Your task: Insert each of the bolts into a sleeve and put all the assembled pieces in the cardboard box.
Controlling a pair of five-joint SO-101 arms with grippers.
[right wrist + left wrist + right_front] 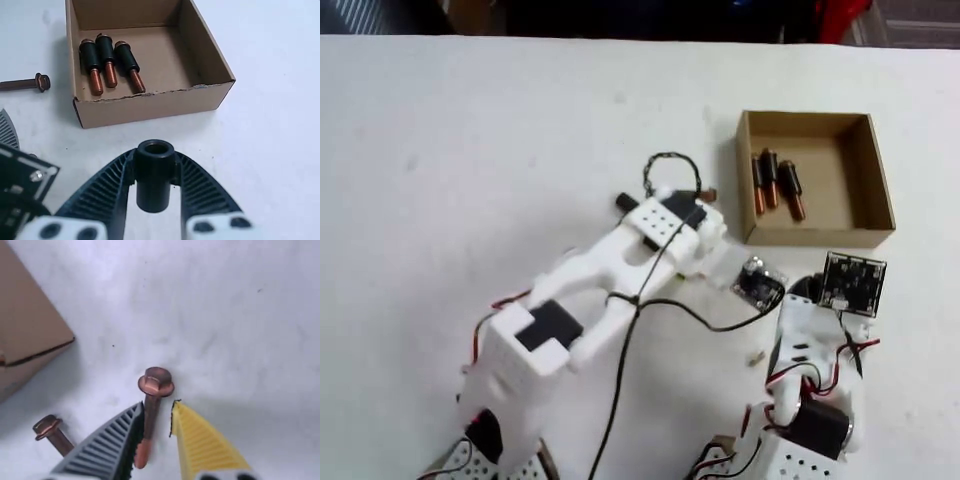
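Left wrist view, what's the left gripper doing?
– My left gripper (157, 407) is spread a little: one grey ribbed finger (107, 450), one yellow ribbed finger (200, 440). A copper flange-head bolt (152, 405) lies between them on the white table (225, 315). Its shank is against the grey finger and a gap shows on the yellow side. Not pinched, as far as I can see.

Where's that against the box?
– Near a corner of the brown cardboard box (25, 340), outside it and apart from the wall. A second copper bolt (50, 432) lies just beside the grey finger's outer face, also outside the box.

Right gripper?
– My right gripper (155, 156) is pinching a black cylindrical sleeve (152, 190) between two dark ribbed fingers, hollow end up. It sits in front of the box's front wall (150, 107), not touching it.

Box contents?
– Three assembled pieces (107, 60), black sleeves on copper bolts, lie side by side on the box floor. Their threaded ends point at the front wall. In the high view they (772, 182) hug the wall nearest my left arm (590, 290), and my right arm (800, 350) is on the box's (810, 237) front side.

Anything else?
– A loose bolt (30, 84) lies flat just outside the box wall beside those pieces. I cannot tell which of the two bolts it is.
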